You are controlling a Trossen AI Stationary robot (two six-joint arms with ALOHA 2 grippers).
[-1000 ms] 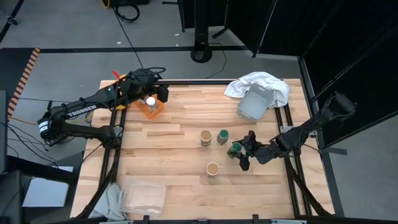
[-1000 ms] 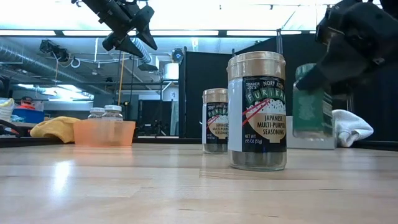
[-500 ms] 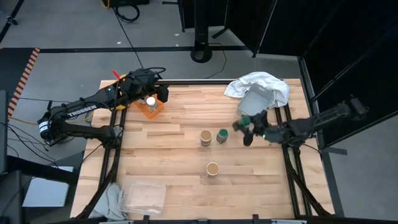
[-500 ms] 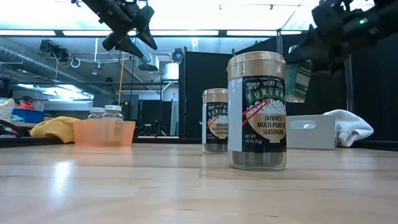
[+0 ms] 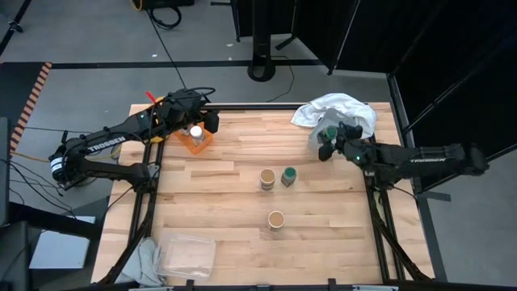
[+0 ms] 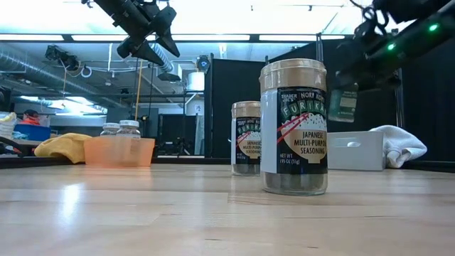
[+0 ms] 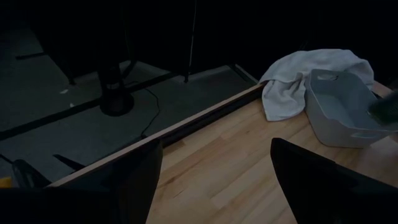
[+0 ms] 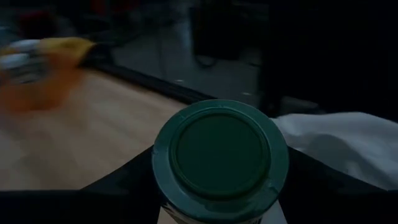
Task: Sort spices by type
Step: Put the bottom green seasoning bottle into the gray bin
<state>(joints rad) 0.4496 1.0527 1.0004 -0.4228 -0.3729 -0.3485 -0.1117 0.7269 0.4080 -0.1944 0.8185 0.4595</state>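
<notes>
My right gripper (image 5: pixel 327 142) is shut on a green-lidded spice jar (image 8: pixel 221 155) and holds it in the air over the grey tray (image 5: pixel 331 129) at the far right. A second green-lidded jar (image 5: pixel 288 176) and two tan-lidded jars (image 5: pixel 267 179) (image 5: pixel 276 219) stand on their bases mid-table. Two white-lidded jars (image 6: pixel 129 126) stand in the orange tray (image 5: pixel 194 139) at the far left. My left gripper (image 5: pixel 212 121) hovers open beside that tray, touching nothing. My right gripper pinches the green-lidded jar between its two fingers (image 8: pixel 134 180), one on each side of the jar's body just under the lid (image 8: pixel 186 208). The arm reaches in from the table's right. The jar (image 6: pixel 343 103) is lifted clear, roughly upright, above the grey tray.
A white cloth (image 5: pixel 335 107) lies bunched against the grey tray's far side. A clear plastic tray (image 5: pixel 187 255) sits at the near left edge beside a grey rag. Bare wood lies between the jars and the trays.
My right gripper has lifted the green-lidded jar off the table, from its place to the right of the other green-lidded jar. It has carried the jar up and toward the far edge, until it is over the grey tray. The left arm has kept still.
</notes>
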